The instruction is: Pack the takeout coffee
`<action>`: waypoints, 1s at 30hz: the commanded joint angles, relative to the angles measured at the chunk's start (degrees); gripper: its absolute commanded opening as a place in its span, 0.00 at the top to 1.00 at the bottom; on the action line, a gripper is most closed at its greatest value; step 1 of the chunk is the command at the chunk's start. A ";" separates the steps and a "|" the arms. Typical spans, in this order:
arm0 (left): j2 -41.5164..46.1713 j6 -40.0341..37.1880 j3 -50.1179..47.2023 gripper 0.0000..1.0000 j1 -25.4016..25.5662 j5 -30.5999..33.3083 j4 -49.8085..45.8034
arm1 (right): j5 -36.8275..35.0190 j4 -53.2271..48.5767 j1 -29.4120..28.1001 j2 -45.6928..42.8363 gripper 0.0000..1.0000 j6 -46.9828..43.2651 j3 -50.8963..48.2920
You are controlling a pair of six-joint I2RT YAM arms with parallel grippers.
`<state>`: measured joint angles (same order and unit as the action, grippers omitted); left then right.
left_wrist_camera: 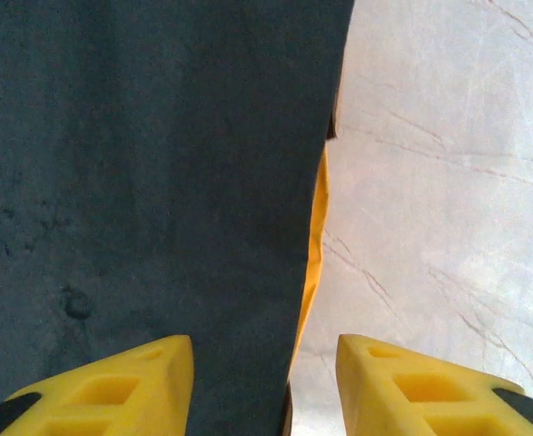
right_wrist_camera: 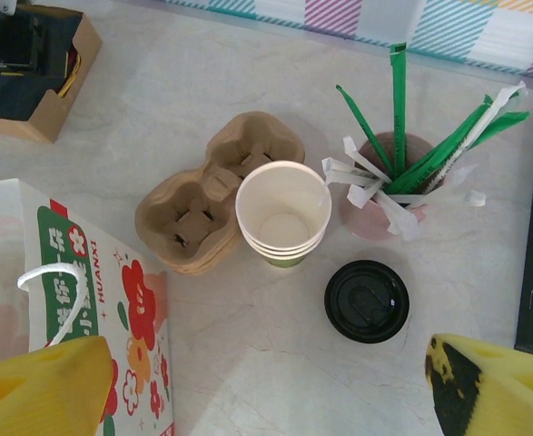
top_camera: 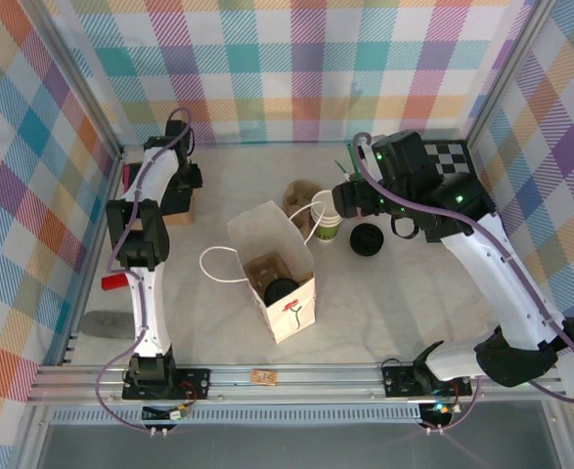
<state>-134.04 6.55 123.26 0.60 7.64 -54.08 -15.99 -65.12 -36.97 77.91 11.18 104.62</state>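
Takeout coffee [top_camera: 281, 289]: black lid up, upright inside white paper bag [top_camera: 291, 315] (cup body hidden).

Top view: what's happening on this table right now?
The paper bag stands open mid-table. Inside sit a cardboard carrier and what looks like the lidded cup, seen from above. The right hand hovers open and empty above the stack of cups and a loose lid. The left hand is over a box at the far left, fingers apart over something dark; whether it grips that I cannot tell.
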 commanded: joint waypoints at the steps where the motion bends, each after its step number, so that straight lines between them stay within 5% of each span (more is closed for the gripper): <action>1: -1.78 -1.39 2.80 0.57 -0.12 1.88 -2.38 | 0.94 1.82 0.58 -0.13 0.11 0.55 -0.47; 16: -7.86 -3.38 9.37 0.64 1.16 4.51 -4.52 | 1.91 2.36 1.79 0.49 0.13 0.42 -1.25; 24: -9.22 -4.03 11.47 0.79 1.56 5.30 -5.16 | 1.90 2.73 2.17 0.20 0.16 0.29 -1.79; 30: -8.46 -4.86 12.87 1.00 1.60 6.29 -5.61 | 2.10 2.90 2.34 0.14 0.16 0.30 -2.14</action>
<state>-142.82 2.57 133.78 1.85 12.60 -57.69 -14.41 -63.83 -35.07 78.11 11.18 102.94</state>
